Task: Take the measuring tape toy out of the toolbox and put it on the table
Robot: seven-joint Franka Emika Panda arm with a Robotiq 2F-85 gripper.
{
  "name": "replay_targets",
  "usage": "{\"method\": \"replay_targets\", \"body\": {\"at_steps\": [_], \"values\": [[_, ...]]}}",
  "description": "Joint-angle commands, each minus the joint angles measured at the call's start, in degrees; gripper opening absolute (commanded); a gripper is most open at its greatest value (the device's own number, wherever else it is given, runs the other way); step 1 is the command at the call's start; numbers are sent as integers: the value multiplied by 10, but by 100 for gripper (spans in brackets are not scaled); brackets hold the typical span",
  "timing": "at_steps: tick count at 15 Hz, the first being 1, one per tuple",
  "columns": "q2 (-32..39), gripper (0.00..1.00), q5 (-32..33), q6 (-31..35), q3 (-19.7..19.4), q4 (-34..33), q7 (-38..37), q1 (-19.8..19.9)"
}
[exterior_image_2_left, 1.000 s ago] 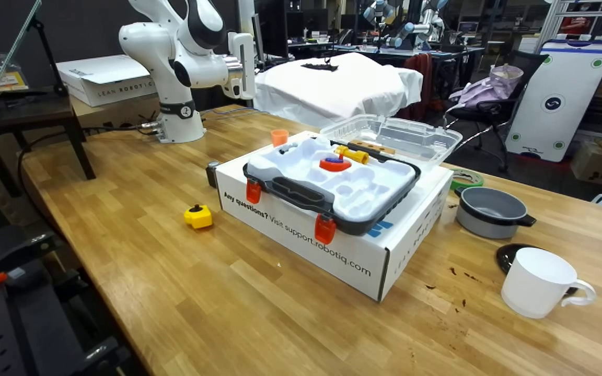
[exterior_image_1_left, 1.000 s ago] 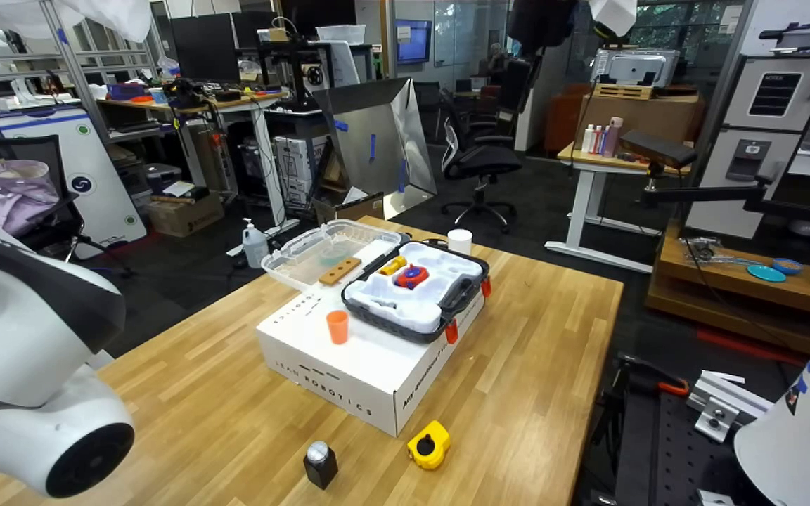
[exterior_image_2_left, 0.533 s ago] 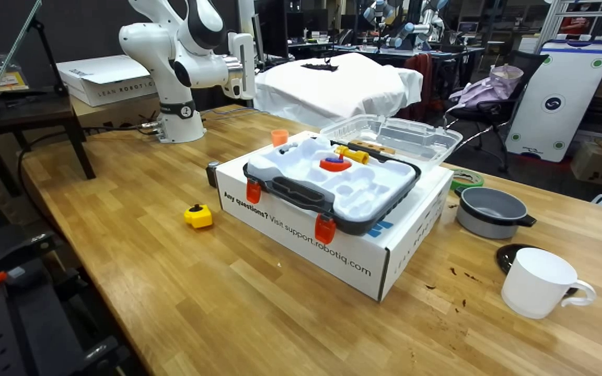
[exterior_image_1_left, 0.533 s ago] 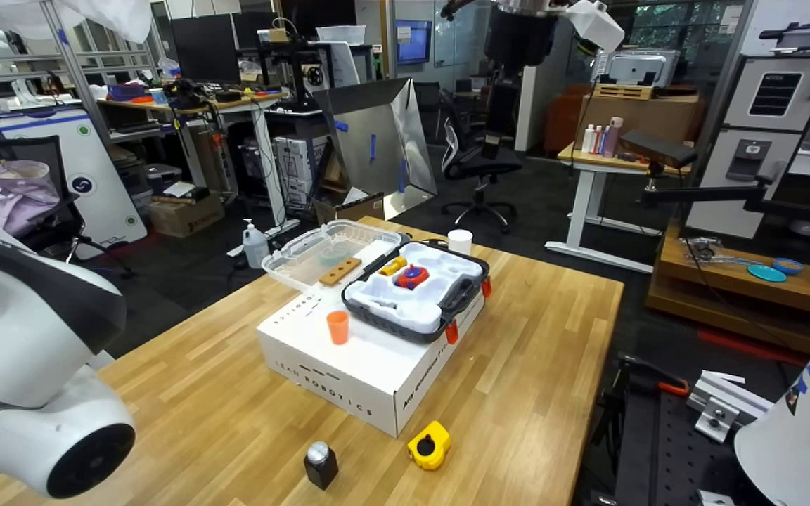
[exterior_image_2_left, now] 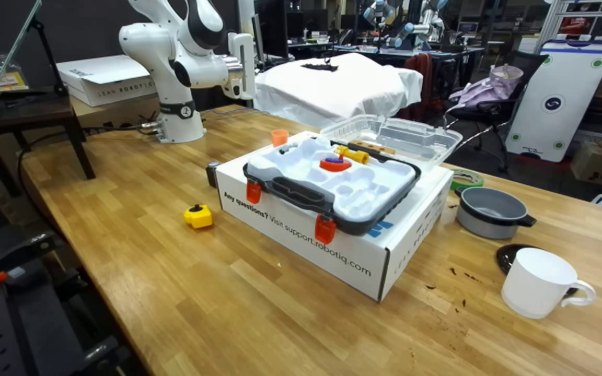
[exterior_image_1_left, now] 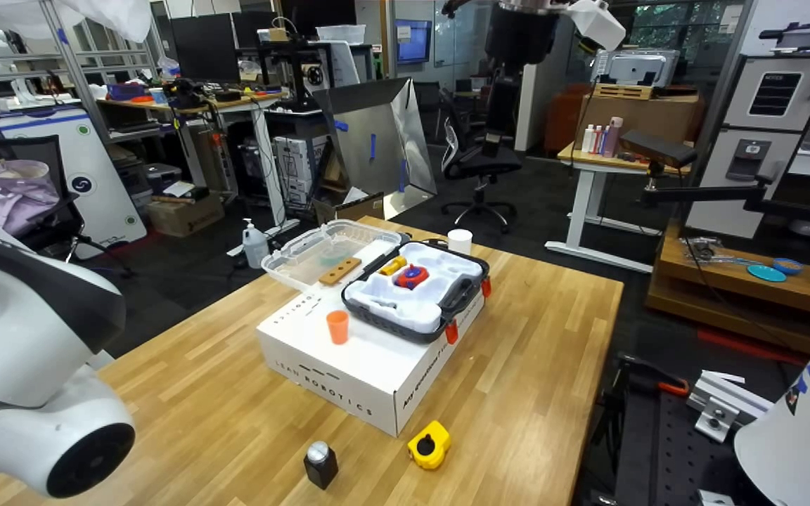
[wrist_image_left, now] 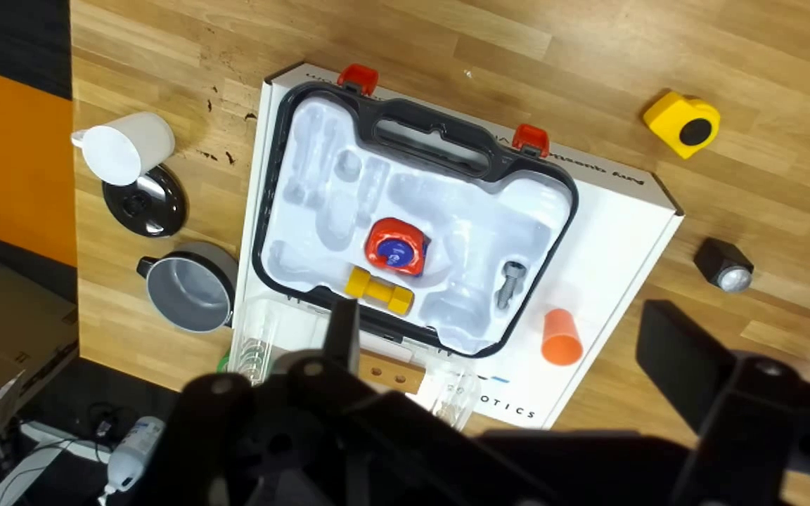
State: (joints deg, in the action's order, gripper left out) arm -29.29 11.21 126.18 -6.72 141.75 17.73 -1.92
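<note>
The red measuring tape toy point(wrist_image_left: 396, 244) with a blue centre lies in the white tray of the open toolbox point(wrist_image_left: 408, 111). It also shows in both exterior views point(exterior_image_1_left: 412, 276) point(exterior_image_2_left: 335, 165). The black-rimmed toolbox sits on a white cardboard box point(exterior_image_2_left: 301, 237) on the wooden table point(exterior_image_2_left: 238, 292). A yellow tape measure point(wrist_image_left: 683, 125) lies on the table beside the box. My gripper point(wrist_image_left: 510, 344) is open, its fingers wide apart with nothing between them. In an exterior view the gripper point(exterior_image_1_left: 495, 137) hangs high above the table, well away from the toy.
A yellow toy bolt point(wrist_image_left: 379, 290) lies next to the toy; a grey screw point(wrist_image_left: 510, 284) is in the tray. An orange cup point(wrist_image_left: 561, 337) stands on the box. The toolbox's clear lid point(exterior_image_2_left: 411, 138), a pot point(exterior_image_2_left: 494, 213), white mug point(exterior_image_2_left: 539, 282) and black block point(exterior_image_1_left: 320, 465) are around.
Between one second and half a second ago my gripper moved a little lower in an exterior view. Since then it has hardly moved. The toy and toolbox have not moved.
</note>
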Motion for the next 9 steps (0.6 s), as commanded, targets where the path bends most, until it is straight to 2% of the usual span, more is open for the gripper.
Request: {"method": "replay_targets", "body": {"at_steps": [1,9], "values": [[34,100,5,25,7,-12,-15,17],[182,100,0,50,29,-80,-68,17]]}}
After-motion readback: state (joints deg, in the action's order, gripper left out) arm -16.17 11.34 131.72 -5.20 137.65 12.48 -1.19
